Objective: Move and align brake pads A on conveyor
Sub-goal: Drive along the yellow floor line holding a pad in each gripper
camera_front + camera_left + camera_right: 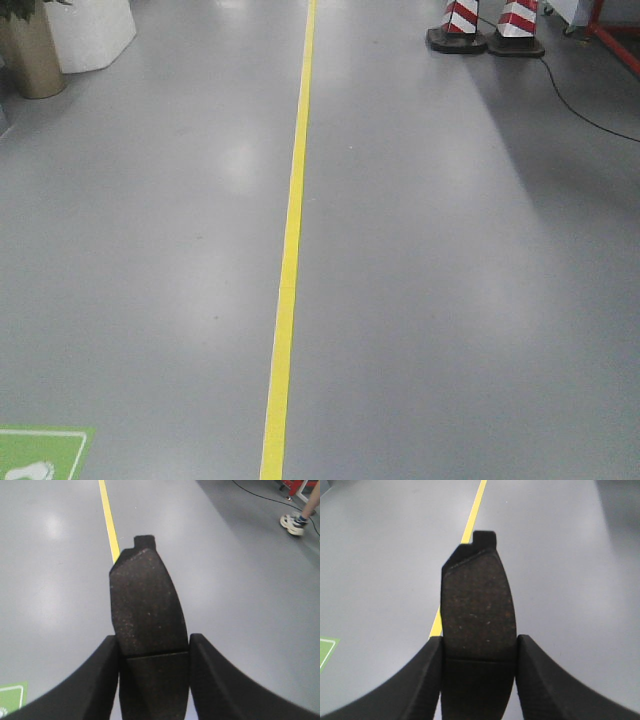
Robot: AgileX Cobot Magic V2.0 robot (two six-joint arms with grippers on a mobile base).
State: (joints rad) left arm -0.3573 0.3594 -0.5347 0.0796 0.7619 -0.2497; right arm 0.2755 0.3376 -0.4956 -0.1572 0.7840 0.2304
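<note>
– Left wrist-mounted view: what has that arm got?
– The left gripper is clamped on a brake pad, with its fingers on the pad's long edges. The friction face is towards the camera and the tab end points away. The pad hangs over bare grey floor, resting on no surface. The right gripper grips a second brake pad the same way.
– And the conveyor?
– It's in no view. The front camera shows floor, a yellow line, two striped cones and a bit of red frame at the top right edge. I can't tell what that frame belongs to.
– So this is the carry, I'd judge. How to do it well?
– Hold both clamps firm and the arms quiet so neither pad twists. Mind the cable by the cones and the person's shoe. At the belt, lower each pad flat and square the long edges parallel before letting go.
– Any writing?
– None legible. A green floor sign shows only a footprint symbol, and the pads show no markings.
</note>
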